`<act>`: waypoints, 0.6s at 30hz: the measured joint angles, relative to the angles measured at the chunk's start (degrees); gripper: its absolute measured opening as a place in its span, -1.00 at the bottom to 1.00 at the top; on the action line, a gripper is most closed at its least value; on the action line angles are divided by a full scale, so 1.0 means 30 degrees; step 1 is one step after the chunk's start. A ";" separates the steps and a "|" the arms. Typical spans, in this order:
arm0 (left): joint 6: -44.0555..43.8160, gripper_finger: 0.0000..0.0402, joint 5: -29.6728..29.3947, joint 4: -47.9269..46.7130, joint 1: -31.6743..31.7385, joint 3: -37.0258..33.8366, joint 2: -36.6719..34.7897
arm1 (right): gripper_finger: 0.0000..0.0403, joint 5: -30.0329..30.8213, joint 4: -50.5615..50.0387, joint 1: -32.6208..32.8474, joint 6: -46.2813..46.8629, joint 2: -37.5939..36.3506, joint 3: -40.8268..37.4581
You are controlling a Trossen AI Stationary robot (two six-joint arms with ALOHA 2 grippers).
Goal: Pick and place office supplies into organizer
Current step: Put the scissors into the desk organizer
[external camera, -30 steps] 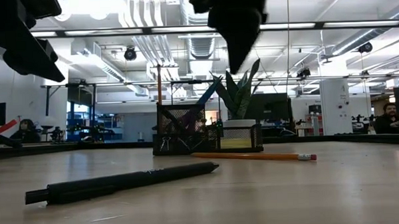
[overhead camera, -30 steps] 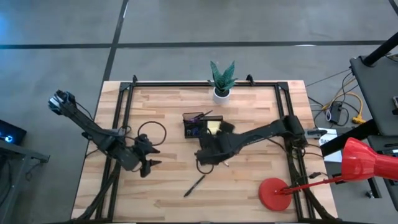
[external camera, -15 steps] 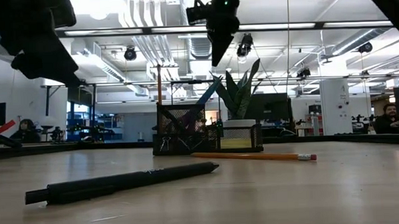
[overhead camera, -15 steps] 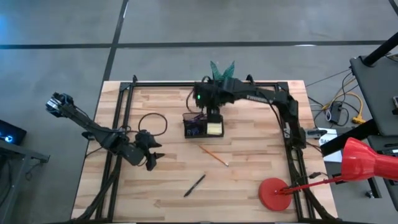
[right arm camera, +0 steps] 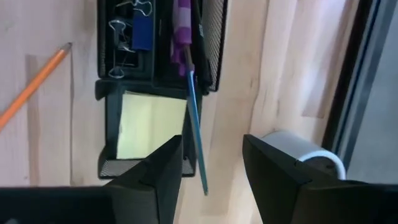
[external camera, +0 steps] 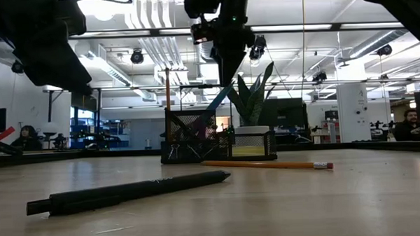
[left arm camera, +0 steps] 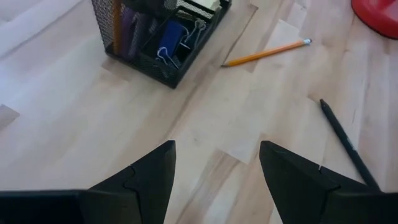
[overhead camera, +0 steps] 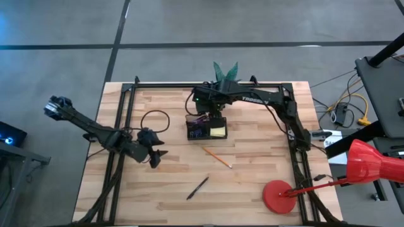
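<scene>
The black wire-mesh organizer (overhead camera: 206,127) stands on the light wooden plank table (overhead camera: 252,183), toward its far side and just in front of the white pot with the green plant (overhead camera: 225,81). A yellow square sticky-note pad (right arm camera: 151,125) lies in its low compartment. Purple-handled scissors (right arm camera: 183,25), silver-handled binder clips (right arm camera: 124,28) and a blue clip sit in the taller sections, and a blue pencil (right arm camera: 194,121) leans out of the tall section over its edge.

Well to the left of the organizer, the left gripper (overhead camera: 153,155) hangs over bare wood on a bent dark arm, its two fingers (left arm camera: 146,180) spread wide with nothing between them. A loop of this arm's own black cable (overhead camera: 154,121) sticks out in the air toward the organizer.

The right arm reaches from the table's right edge across the far side, and the right gripper (overhead camera: 213,111) hangs directly above the organizer, pointing down. Its fingers (right arm camera: 155,177) stand apart and hold nothing; the blue pencil shows in the gap between them, clear of both.

In front of the organizer an orange pencil (overhead camera: 216,157) lies diagonally on the wood, and nearer still a thin black pen (overhead camera: 197,188). To the organizer's right, at the near corner, sits a red round disc (overhead camera: 278,197).

Beyond the table is a large hall with white ceiling ducts (external camera: 155,43) and strip lighting.
</scene>
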 joint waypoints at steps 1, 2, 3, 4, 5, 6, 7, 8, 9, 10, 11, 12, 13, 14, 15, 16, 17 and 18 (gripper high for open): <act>0.0135 0.09 0.0006 0.0027 0.0111 -0.0005 -0.0027 | -0.22 -0.0057 0.0028 0.0002 0.0120 0.0055 0.0000; 0.0422 0.09 0.0088 0.0027 0.0236 -0.0005 -0.0033 | -0.22 -0.0131 0.0014 0.0007 0.0287 0.0124 -0.0006; 0.0787 0.09 0.0195 0.0027 0.0373 -0.0005 -0.0033 | -0.22 -0.0308 0.0008 0.0007 0.0474 0.0227 -0.0007; 0.0975 0.09 0.0237 0.0027 0.0500 -0.0005 -0.0033 | -0.23 -0.0596 0.0015 0.0007 0.0546 0.0367 -0.0007; 0.1217 0.09 0.0276 0.0027 0.0626 -0.0005 -0.0033 | -0.24 -0.0992 0.0008 0.0002 0.0656 0.0453 -0.0026; 0.1411 0.09 0.0283 0.0034 0.0752 -0.0005 -0.0033 | -0.26 -0.1317 0.0037 0.0000 0.0764 0.0527 -0.0089; 0.1596 0.09 0.0286 0.0028 0.0884 -0.0005 -0.0033 | -0.27 -0.1579 0.0071 0.0005 0.0869 0.0626 -0.0153; 0.1819 0.09 0.0351 0.0027 0.0997 -0.0005 -0.0033 | -0.29 -0.1739 0.0132 0.0007 0.0927 0.0707 -0.0197; 0.1963 0.09 0.0493 0.0034 0.1111 -0.0005 -0.0033 | -0.31 -0.1824 0.0170 0.0007 0.0959 0.0753 -0.0241; 0.2078 0.09 0.0664 0.0031 0.1229 -0.0005 -0.0033 | -0.33 -0.1843 0.0178 0.0007 0.0963 0.0835 -0.0287; 0.2257 0.09 0.0849 0.0029 0.1340 -0.0005 -0.0033 | -0.36 -0.1843 0.0192 0.0007 0.0975 0.0928 -0.0291; 0.2381 0.09 0.1073 0.0049 0.1430 -0.0005 -0.0029 | -0.39 -0.1843 0.0204 0.0007 0.1044 0.0994 -0.0292; 0.2424 0.09 0.1201 0.0041 0.1501 -0.0005 -0.0026 | -0.42 -0.1843 0.0211 0.0007 0.1171 0.1034 -0.0306; 0.2474 0.09 0.1231 0.0027 0.1565 -0.0005 -0.0026 | -0.45 -0.1843 0.0246 0.0001 0.1270 0.1099 -0.0306; 0.2495 0.09 0.1253 0.0045 0.1615 -0.0005 -0.0026 | -0.49 -0.1843 0.0301 0.0000 0.1393 0.1126 -0.0306; 0.2512 0.09 0.1259 0.0041 0.1664 -0.0018 -0.0026 | -0.52 -0.1843 0.0320 0.0000 0.1516 0.1163 -0.0306; 0.2512 0.09 0.1260 0.0030 0.1692 -0.0030 -0.0026 | -0.56 -0.1843 0.0369 -0.0007 0.1558 0.1232 -0.0306; 0.2512 0.09 0.1260 0.0034 0.1692 -0.0046 -0.0026 | -0.60 -0.1831 0.0415 -0.0007 0.1597 0.1283 -0.0306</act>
